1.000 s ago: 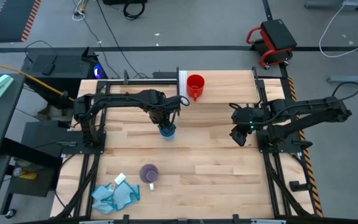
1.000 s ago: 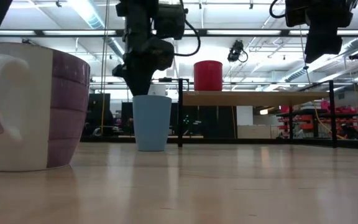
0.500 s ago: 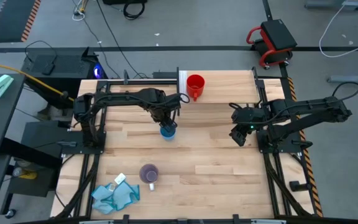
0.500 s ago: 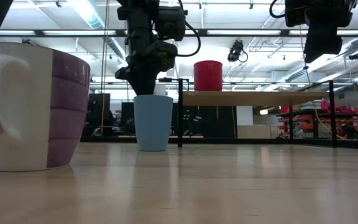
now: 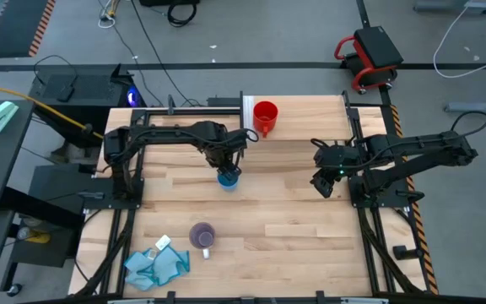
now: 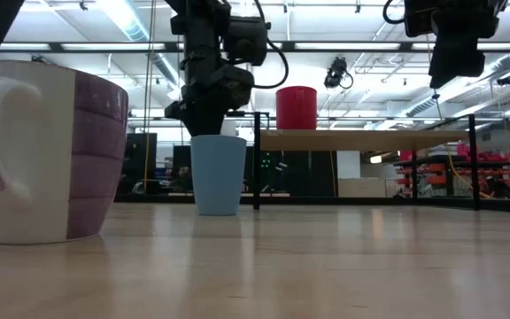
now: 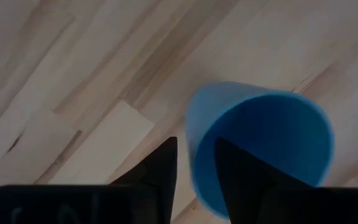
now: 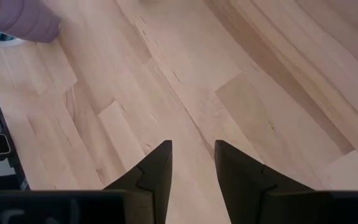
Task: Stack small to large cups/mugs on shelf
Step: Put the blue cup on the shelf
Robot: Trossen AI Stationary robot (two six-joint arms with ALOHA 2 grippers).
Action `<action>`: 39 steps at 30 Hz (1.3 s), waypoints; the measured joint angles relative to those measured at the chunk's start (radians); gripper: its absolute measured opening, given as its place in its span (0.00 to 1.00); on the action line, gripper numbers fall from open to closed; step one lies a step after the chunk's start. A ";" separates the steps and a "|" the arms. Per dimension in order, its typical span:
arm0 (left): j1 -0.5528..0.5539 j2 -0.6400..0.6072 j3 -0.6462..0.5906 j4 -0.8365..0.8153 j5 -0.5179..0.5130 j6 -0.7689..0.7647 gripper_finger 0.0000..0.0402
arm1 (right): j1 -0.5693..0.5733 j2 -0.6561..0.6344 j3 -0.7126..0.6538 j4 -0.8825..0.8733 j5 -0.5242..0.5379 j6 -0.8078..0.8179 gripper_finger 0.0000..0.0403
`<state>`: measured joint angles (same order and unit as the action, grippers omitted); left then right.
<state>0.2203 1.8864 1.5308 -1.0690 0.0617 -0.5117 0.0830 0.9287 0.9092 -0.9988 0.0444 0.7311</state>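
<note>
The light-blue cup (image 5: 228,177) is sat mid-table, with the left gripper (image 7: 194,168) straddling its rim, one finger inside, one outside, slightly parted, not clamped yet. If it's closed off-centre, the cup could get tipped or nudged away. The right gripper (image 8: 192,163) is parked empty, fingers apart. The red mug (image 5: 265,115) is already on the shelf (image 5: 302,110).

Your work surface is the butcher-block table (image 5: 310,228). Standing directly on it you have the light-blue cup (image 5: 228,177) near the centre and the pale purple mug (image 5: 202,236) toward the front edge. The teal-blue cloth (image 5: 154,265) lies crumpled at the front left corner. The raised shelf (image 5: 302,114) at the table's rear carries the red mug (image 5: 266,115).
</note>
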 joint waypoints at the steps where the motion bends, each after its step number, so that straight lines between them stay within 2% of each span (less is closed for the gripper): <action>1: 0.000 0.003 0.001 0.003 0.006 0.000 0.28 | 0.000 0.000 0.000 0.000 0.000 0.000 0.32; 14: -0.002 0.027 0.002 0.025 0.033 -0.005 0.26 | 0.000 0.000 0.000 0.003 0.000 0.000 0.32; 23: -0.011 0.027 0.052 0.019 0.035 -0.027 0.12 | 0.000 0.000 0.000 0.003 0.000 0.000 0.32; 28: -0.028 0.027 0.119 -0.010 0.034 -0.026 0.02 | 0.000 0.000 0.000 0.003 0.000 0.000 0.32; 39: -0.064 0.026 0.368 -0.163 0.033 0.000 0.02 | -0.001 0.000 0.000 0.003 0.000 0.000 0.32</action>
<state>0.1567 1.9129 1.8990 -1.2319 0.0951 -0.5117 0.0824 0.9287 0.9096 -0.9958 0.0444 0.7308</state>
